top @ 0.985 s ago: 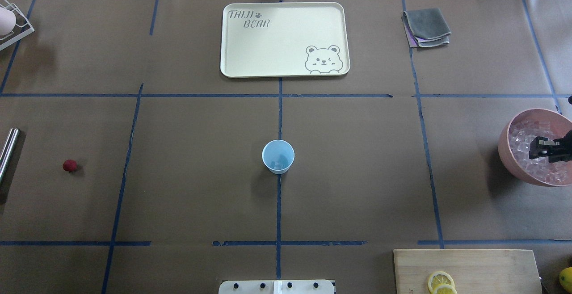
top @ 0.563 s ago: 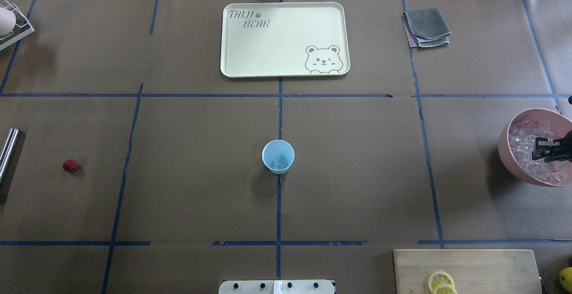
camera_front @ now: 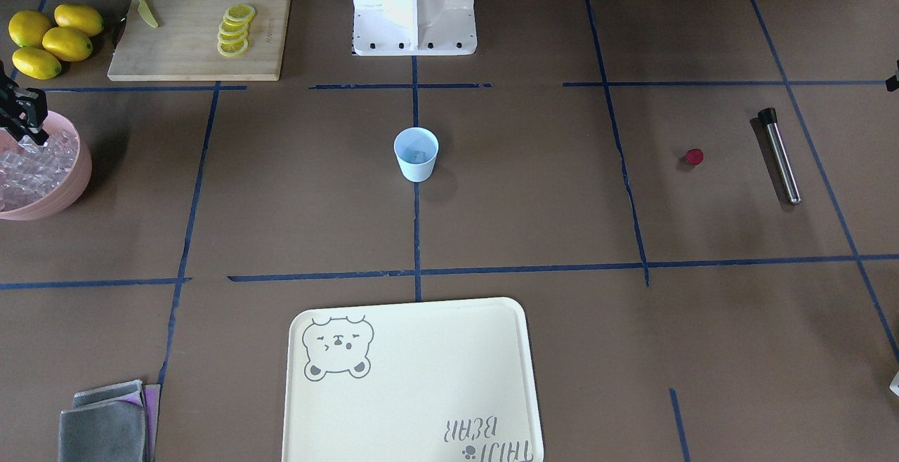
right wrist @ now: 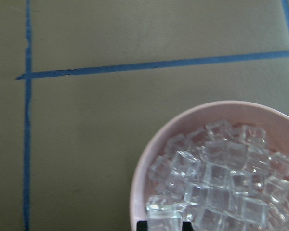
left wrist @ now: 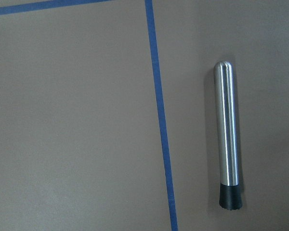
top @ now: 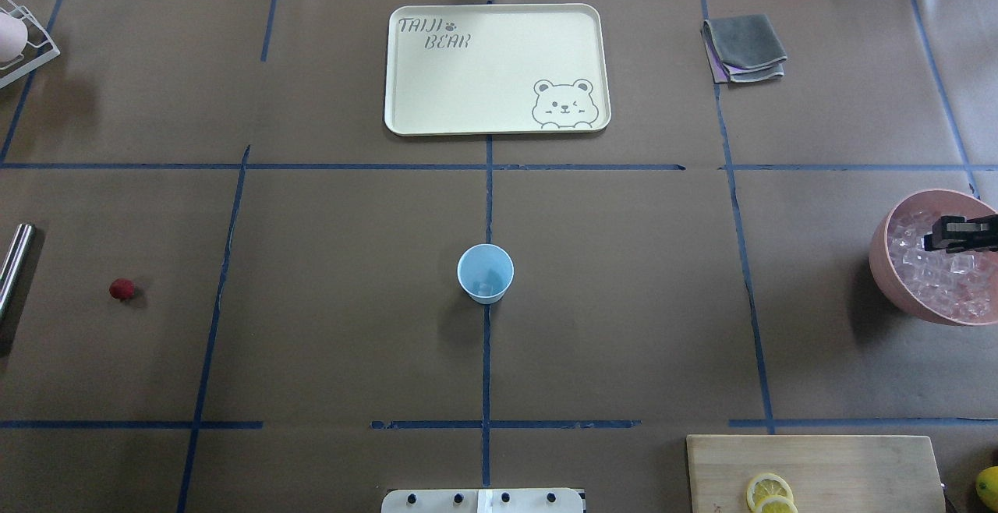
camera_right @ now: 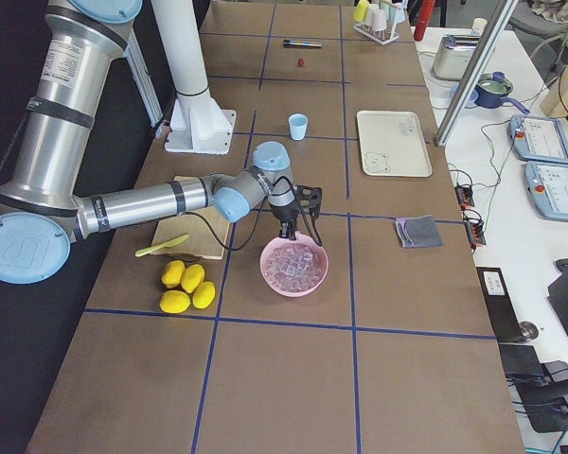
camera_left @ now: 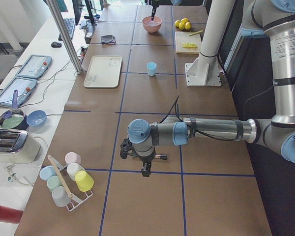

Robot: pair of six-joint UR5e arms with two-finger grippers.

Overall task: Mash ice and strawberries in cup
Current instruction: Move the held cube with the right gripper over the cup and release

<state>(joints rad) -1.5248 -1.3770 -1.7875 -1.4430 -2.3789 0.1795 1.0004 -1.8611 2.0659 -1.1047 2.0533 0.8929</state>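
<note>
Overhead, shows the right tool [top: 932, 240] newly lifted off the ice [top: 936, 283] in the pink bowl [top: 885, 279]: likely a fetch for the cup [top: 485, 273], far to its side, already holding some. Leaves the strawberry [top: 121, 289] farther off on the desk [top: 624, 302]. At the right wrist, grips one cube [right wrist: 163, 217]. From the left end, the left tool's [camera_left: 145, 169] grip is open and empty.

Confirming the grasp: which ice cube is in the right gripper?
The ice cube at the wrist view's bottom edge, raised above the heap in the pink bowl.
</note>
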